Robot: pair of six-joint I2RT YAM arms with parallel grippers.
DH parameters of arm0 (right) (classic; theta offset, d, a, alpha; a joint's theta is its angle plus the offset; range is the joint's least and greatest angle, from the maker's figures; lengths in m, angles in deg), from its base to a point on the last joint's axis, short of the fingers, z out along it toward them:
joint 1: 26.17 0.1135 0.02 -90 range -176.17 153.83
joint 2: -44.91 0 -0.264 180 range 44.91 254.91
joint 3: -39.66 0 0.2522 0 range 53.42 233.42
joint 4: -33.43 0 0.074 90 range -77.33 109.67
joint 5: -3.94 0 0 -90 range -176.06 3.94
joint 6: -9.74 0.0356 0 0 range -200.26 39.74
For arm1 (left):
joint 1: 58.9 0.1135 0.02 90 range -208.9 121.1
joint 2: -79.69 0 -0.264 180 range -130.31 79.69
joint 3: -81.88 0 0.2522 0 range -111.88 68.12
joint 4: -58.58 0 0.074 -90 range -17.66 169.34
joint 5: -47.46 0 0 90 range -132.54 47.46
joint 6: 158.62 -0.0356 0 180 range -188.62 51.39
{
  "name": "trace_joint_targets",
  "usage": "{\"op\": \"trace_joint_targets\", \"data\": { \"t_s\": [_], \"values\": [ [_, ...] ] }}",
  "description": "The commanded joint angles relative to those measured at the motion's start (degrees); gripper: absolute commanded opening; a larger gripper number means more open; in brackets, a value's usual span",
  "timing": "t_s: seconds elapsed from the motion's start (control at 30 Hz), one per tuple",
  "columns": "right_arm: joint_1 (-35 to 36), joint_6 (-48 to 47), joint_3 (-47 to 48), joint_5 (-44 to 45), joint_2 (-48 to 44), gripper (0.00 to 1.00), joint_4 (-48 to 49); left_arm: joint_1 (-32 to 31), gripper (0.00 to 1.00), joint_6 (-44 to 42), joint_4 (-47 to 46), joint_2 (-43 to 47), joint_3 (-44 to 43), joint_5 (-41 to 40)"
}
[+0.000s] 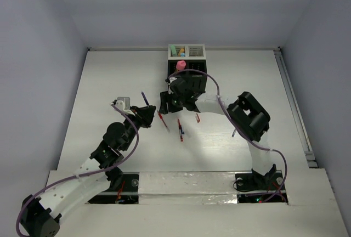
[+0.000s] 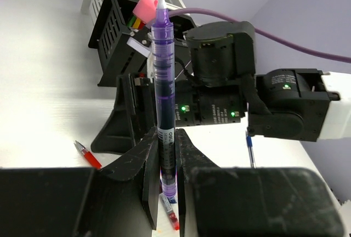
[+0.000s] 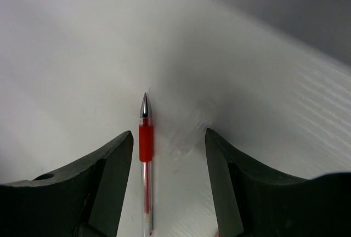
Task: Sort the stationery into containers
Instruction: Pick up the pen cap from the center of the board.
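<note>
My left gripper [image 2: 167, 160] is shut on a purple pen [image 2: 163, 83], which stands upright between the fingers with its tip up; from above, that pen [image 1: 145, 99] sticks out of the left gripper [image 1: 147, 113]. My right gripper [image 3: 169, 149] is open just above the table. A red pen [image 3: 145, 154] lies between its fingers, close to the left one, beside a clear cap [image 3: 189, 133]. The black container [image 1: 189, 71] and the white container [image 1: 193, 50] stand joined at the back, with a pink marker [image 2: 145, 7] in the black one.
More pens lie loose on the table: a red and blue one [image 1: 180, 129], a short red one [image 1: 198, 118] and a blue one [image 2: 250, 149] by the right arm. A small white camera mount sits on the left gripper. The right arm's body [image 2: 219, 83] is directly ahead of the left gripper.
</note>
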State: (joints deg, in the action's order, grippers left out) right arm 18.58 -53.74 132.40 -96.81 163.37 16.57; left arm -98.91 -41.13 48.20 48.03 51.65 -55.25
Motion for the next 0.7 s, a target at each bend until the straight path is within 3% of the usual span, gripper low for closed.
{"op": "trace_joint_targets", "data": {
  "t_s": [0.0, 0.27, 0.67],
  "values": [
    [0.34, -1.29, 3.63, 2.21, 2.13, 0.61, -2.96, 0.19, 0.0, -0.06, -2.67, 0.46, 0.3, -0.03],
    [1.91, -4.9, 7.06, 7.83, 3.36, 0.41, -11.05, 0.19, 0.0, -0.06, -2.58, 0.9, 0.3, -0.12],
    [5.69, -8.07, 16.29, 19.44, 9.95, 0.4, -21.42, 0.19, 0.0, -0.24, -1.79, 2.74, 0.56, -1.44]
  ]
}}
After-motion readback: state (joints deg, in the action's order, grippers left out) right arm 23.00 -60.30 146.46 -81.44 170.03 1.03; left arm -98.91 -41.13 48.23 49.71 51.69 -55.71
